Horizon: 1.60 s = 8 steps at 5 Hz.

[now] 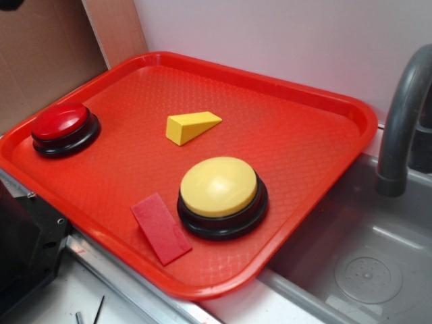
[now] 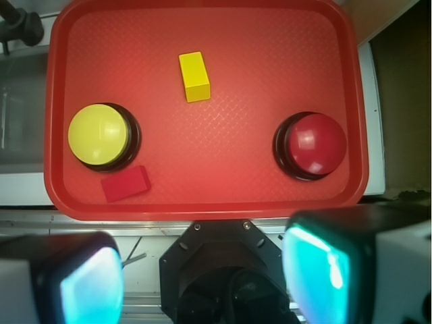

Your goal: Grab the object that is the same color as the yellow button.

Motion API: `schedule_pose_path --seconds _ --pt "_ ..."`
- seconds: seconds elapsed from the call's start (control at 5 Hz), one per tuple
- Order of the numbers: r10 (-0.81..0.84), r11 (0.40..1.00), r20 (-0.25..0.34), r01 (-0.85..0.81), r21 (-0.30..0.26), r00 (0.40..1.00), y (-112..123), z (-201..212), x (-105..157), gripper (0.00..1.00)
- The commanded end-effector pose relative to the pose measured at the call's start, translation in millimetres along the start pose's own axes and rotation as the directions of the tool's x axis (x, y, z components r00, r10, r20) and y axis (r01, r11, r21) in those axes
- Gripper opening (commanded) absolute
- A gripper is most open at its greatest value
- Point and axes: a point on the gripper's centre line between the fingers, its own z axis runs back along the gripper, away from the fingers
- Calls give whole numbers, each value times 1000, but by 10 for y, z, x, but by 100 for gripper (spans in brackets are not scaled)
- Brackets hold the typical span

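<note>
A small yellow wedge block (image 1: 192, 126) lies near the middle of the red tray (image 1: 310, 155); from the wrist it shows at the tray's upper centre (image 2: 194, 76). The big pale-yellow dome button (image 1: 220, 191) on its black base sits toward the tray's front, at the left (image 2: 99, 134) from the wrist. My gripper (image 2: 211, 273) hangs high above the robot base, outside the tray's near edge, well away from the wedge. It is open, and its two teal pads (image 2: 317, 273) hold nothing between them. In the exterior view the gripper is out of sight.
A red dome button (image 1: 62, 125) stands at the tray's left, at the right (image 2: 314, 144) from the wrist. A flat red rectangle (image 1: 160, 227) lies beside the yellow button. A grey sink (image 1: 364, 270) with a faucet (image 1: 405, 115) lies right of the tray. The black robot base (image 2: 221, 273) is below the gripper.
</note>
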Motion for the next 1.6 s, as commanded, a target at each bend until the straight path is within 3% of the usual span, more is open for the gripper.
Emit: schedule_pose_path --seconds 0.0,0.2,0.4,0.6,1.2,1.4 --pt "0 1000 0 0 0 1000 0 0 0 100" --pt "8 997 -37 -10 -74 999 433 -491 44 100" --pt "-72 993 39 75 -93 997 455 -996 225 100" --pt "-96 994 8 97 -59 995 313 -1057 707 100" --pt "-96 994 8 97 -59 995 313 -1057 707 100" --pt "-145 989 -50 144 -6 988 281 -1388 1015 100"
